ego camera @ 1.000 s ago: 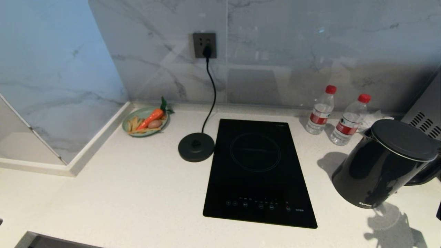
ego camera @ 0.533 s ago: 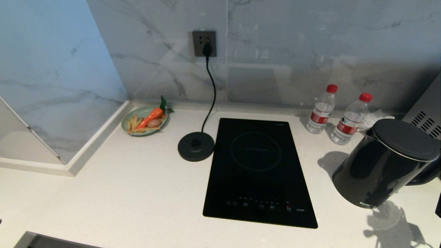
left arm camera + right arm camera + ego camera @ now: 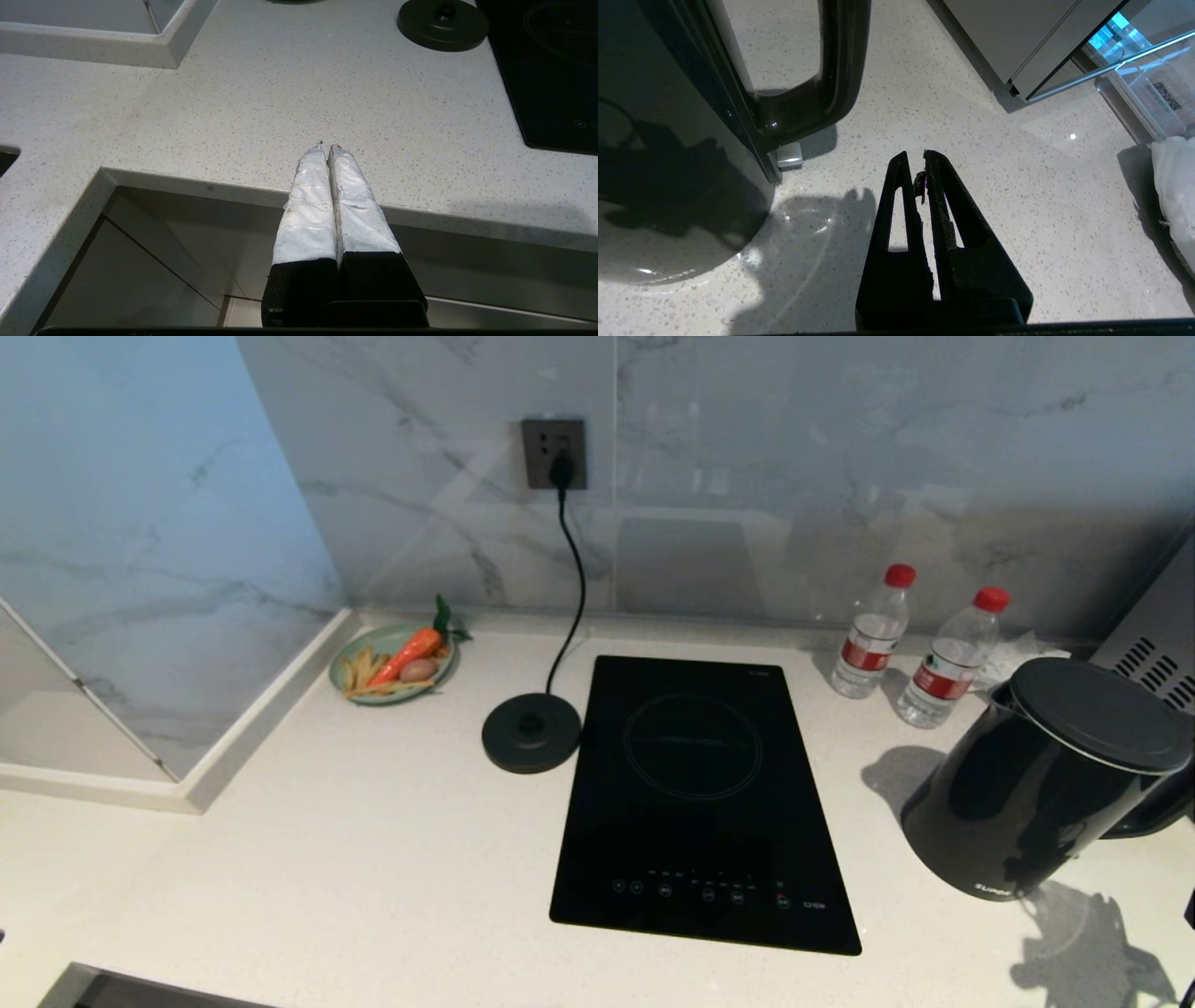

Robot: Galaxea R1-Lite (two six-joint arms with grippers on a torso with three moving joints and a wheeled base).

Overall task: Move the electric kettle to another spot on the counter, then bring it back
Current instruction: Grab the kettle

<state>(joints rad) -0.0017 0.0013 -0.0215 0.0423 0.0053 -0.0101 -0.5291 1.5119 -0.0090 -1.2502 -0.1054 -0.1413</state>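
While the electric kettle (image 3: 1046,784) stands upright on the counter (image 3: 373,859) to the right of the cooktop (image 3: 700,793), off its round power base (image 3: 532,733) on the cooktop's other side, I have my right gripper (image 3: 916,158) low beside it with nothing held, its black jaws pressed nearly together. From those tips the kettle's loop handle (image 3: 831,79) lies just ahead and off to one side, running vertically along the body, apart from the jaws; the coming grasp depends on closing that gap and getting the fingers around the loop. My right arm is plainly the nearer one. The left gripper (image 3: 325,148) hangs over the counter's front edge, well apart from the kettle, its tape-wrapped fingers (image 3: 306,200) pressed together on nothing. The kettle's body is glossy black and mirrors the arm's shadow, the lid matte and flat, the worktop white and speckled. A small silvery tab (image 3: 787,156) sits at the foot of the handle, possibly a switch, though I can't tell from this angle. Two water bottles (image 3: 868,635) stand behind, near the wall
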